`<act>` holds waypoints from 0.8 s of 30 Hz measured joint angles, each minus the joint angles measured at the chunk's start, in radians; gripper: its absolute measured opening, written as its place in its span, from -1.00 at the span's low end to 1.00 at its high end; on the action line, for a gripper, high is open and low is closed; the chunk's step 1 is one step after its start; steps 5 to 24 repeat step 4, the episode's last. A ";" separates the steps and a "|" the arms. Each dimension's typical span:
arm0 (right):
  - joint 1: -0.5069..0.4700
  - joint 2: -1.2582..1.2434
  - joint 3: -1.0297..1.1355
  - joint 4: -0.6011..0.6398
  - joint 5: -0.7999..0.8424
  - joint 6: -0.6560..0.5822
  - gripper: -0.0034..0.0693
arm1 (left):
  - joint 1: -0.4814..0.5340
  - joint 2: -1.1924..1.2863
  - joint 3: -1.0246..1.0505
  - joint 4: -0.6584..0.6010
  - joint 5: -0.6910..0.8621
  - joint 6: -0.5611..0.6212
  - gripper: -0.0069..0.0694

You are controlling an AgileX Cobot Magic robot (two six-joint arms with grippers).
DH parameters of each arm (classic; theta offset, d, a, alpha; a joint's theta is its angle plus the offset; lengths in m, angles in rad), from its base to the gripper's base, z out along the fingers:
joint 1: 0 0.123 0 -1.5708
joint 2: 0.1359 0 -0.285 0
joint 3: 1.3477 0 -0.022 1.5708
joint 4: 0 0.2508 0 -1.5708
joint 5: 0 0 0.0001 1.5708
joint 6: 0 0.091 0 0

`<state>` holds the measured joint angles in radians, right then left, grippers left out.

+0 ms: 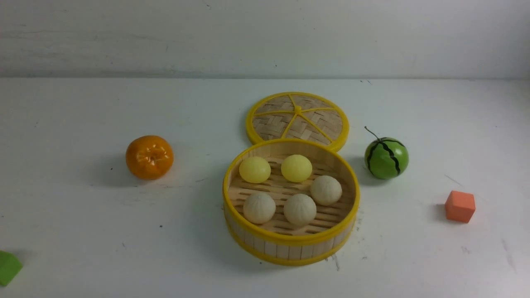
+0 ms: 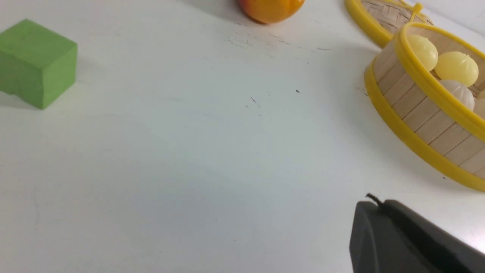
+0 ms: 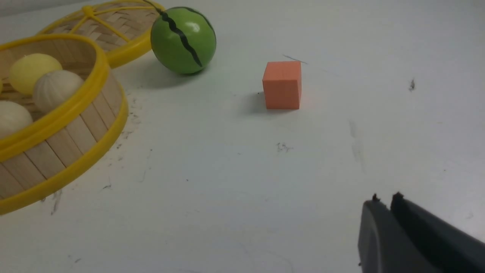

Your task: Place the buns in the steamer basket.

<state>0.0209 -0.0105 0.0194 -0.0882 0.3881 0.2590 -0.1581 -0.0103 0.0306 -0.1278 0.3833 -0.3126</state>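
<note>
The steamer basket (image 1: pixel 232 180) stands at the table's front centre with all the buns in it. Two pale yellow buns (image 1: pixel 254 169) (image 1: pixel 296 168) lie at its back. Three beige-white pleated buns (image 1: pixel 259 207) (image 1: pixel 299 209) (image 1: pixel 326 190) lie at its front and right. The basket also shows in the left wrist view (image 2: pixel 413 110) and the right wrist view (image 3: pixel 72 132). My left gripper (image 2: pixel 379 206) is shut and empty over bare table, left of the basket. My right gripper (image 3: pixel 384 201) is shut and empty, right of the basket. Neither gripper shows in the front view.
The flat woven lid (image 1: pixel 297 119) lies just behind the basket. An orange (image 1: pixel 149 157) sits to the left, a green watermelon ball (image 1: pixel 386 157) to the right. An orange cube (image 1: pixel 460 206) is at the right front, a green block (image 1: pixel 8 267) at the left front edge.
</note>
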 joint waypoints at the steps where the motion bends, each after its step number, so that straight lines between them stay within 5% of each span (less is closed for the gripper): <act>1: 0.000 0.000 0.000 0.000 0.000 0.000 -0.79 | 0.000 0.000 0.000 0.000 0.000 0.000 -0.85; 24: 0.000 0.000 0.000 0.000 0.000 0.000 -0.79 | 0.000 0.000 0.000 0.000 0.000 0.000 -0.85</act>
